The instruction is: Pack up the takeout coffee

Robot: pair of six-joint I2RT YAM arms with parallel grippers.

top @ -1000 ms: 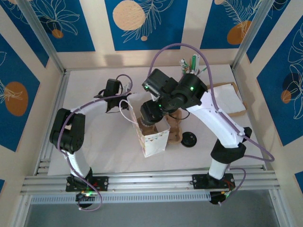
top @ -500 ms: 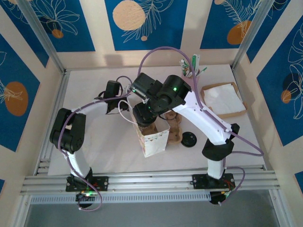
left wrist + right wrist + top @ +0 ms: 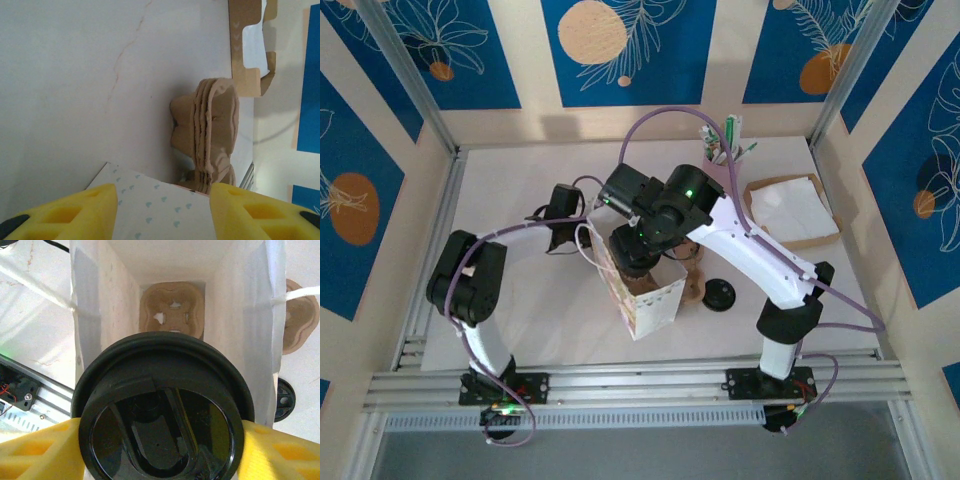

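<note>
Right jaws: the right gripper (image 3: 159, 442) is clenched on the takeout coffee (image 3: 160, 405). One yellow finger (image 3: 35, 452) presses each side of the cup just under its round black lid.
Takeout coffee: it is held upright over the open mouth of the paper bag (image 3: 658, 305), its lid facing the right wrist camera. Only the lid shows; the cup's body is hidden beneath it.
Paper bag: white, printed with small blue hearts. It stands tilted on the worktop (image 3: 530, 310), near the middle, with its mouth spread open under the right arm.
Inside the bag: a brown pulp cup carrier (image 3: 172, 310) lies flat on the bottom, straight below the cup.
Left jaws: the left gripper (image 3: 162, 212) sits at the far left side of the bag. Its yellow pads stand apart with the bag's patterned wall showing between them. From these views it cannot be told whether the pads press on the paper or hang free of it.
Spare carriers: a stack of pulp carriers (image 3: 210, 135) lies just beside the bag on its right.
Loose lid: a flat black lid (image 3: 720, 294) lies on the worktop, right of the stack and apart from it.
Napkins: a cardboard tray of white napkins (image 3: 790, 210) sits at the far right of the worktop.
</note>
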